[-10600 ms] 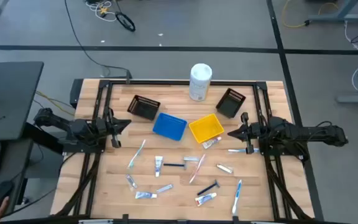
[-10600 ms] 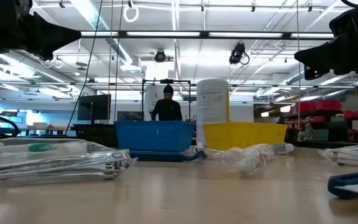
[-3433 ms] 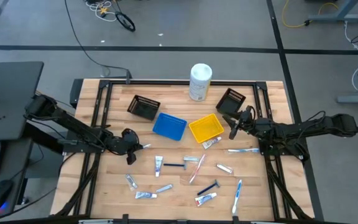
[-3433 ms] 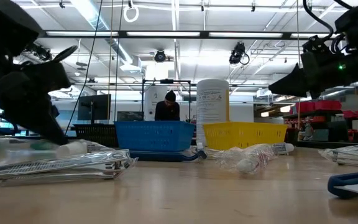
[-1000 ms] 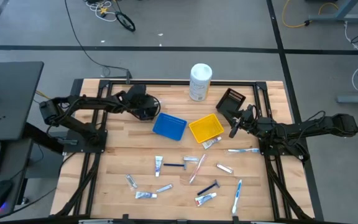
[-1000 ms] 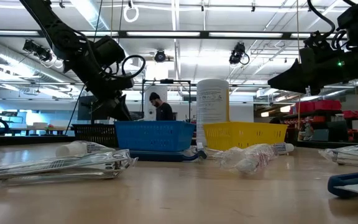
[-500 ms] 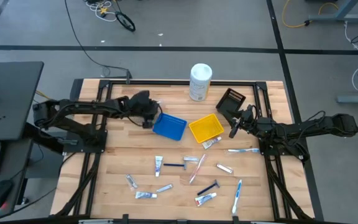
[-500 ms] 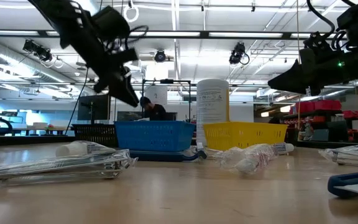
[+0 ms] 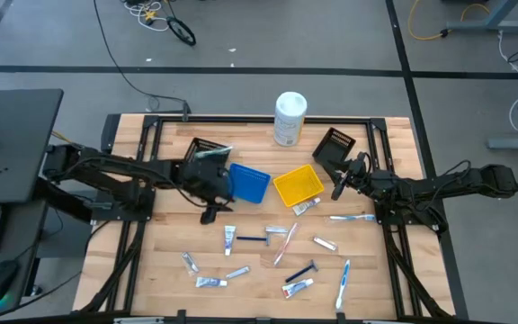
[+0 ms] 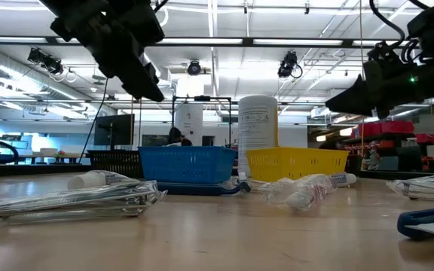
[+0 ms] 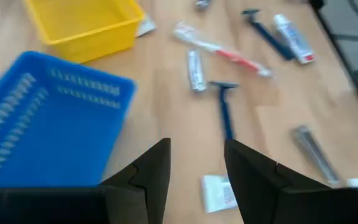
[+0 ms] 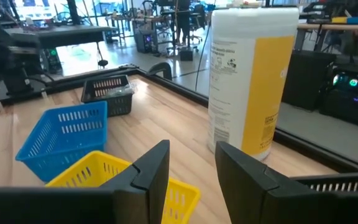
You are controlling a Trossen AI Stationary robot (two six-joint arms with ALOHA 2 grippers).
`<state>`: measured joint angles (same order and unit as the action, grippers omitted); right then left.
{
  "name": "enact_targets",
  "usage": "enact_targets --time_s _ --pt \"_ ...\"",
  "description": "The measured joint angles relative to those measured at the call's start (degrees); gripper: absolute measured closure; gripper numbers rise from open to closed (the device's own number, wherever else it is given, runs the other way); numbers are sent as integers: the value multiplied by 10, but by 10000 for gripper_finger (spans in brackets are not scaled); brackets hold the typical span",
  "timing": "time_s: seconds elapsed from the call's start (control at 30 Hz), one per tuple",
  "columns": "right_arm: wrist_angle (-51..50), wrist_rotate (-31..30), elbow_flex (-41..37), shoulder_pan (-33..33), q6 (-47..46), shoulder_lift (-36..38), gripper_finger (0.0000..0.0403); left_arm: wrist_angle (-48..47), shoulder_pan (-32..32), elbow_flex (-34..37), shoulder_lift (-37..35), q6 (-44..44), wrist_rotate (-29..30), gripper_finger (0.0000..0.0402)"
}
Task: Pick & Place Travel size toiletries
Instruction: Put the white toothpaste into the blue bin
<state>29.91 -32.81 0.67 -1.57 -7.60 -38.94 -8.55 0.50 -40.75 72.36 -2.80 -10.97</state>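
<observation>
1. The travel size toiletries (image 9: 268, 252) lay loose across the near half of the wooden tabletop (image 9: 376, 279): short white tubes with coloured ends, slim pale toothbrushes and dark-handled razors, only one of them in a bin and none touched by either claw.
2. Nearest the low camera, a clear crinkled wrapper (image 10: 74, 202) held one long item flat on the wood.
3. The left claw (image 11: 194, 158) hung above the tabletop with its two dark fingers apart and nothing between them.
4. Just ahead of it on the wood lay a blue-handled razor (image 11: 225, 112), a white tube (image 11: 194, 70) and a toothbrush with a red stretch (image 11: 219, 46), all apart from the fingers.
5. Close beside the left claw sat the blue bin (image 9: 246, 183), a ribbed plastic basket; the yellow bin (image 9: 297, 186) of the same make stood just beyond it.
6. A black slatted bin (image 9: 207, 149) lay behind the left claw, partly hidden by the arm.
7. The right claw (image 12: 191, 165) was held above the far right part of the tabletop, fingers parted and empty, pointing toward the yellow bin.
8. A second black bin (image 9: 334, 147) sat near the right claw.
9. Farthest off, a tall white cylindrical canister (image 9: 290, 118) with a printed label stood upright at the tabletop's back edge.
</observation>
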Motion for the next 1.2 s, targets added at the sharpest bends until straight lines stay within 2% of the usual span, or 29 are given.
enact_targets --time_s 0.1,0.27,0.47,0.57,0.67,0.77,0.9,1.1,1.2 --pt "-9 0 0 0 -1 0 263 0 44 0 0 8 25 229" --pt "-16 0 0 0 -1 0 263 2 112 0 20 74 50 211" --pt "-15 -1 0 0 -10 0 263 -2 185 0 85 177 68 193" --pt "-15 -1 0 0 -16 0 263 18 205 0 121 240 95 186" --pt "-15 -1 0 0 -16 0 263 52 210 0 144 259 111 176" --pt "-15 -1 0 0 -16 0 263 60 206 -2 159 280 93 162" --pt "-15 -1 0 0 -16 0 263 24 190 -18 196 284 47 143" --pt "-15 -1 0 0 -16 0 263 18 174 -47 244 351 84 132" --pt "-20 -1 0 0 -16 0 263 -4 161 -61 256 340 61 134"
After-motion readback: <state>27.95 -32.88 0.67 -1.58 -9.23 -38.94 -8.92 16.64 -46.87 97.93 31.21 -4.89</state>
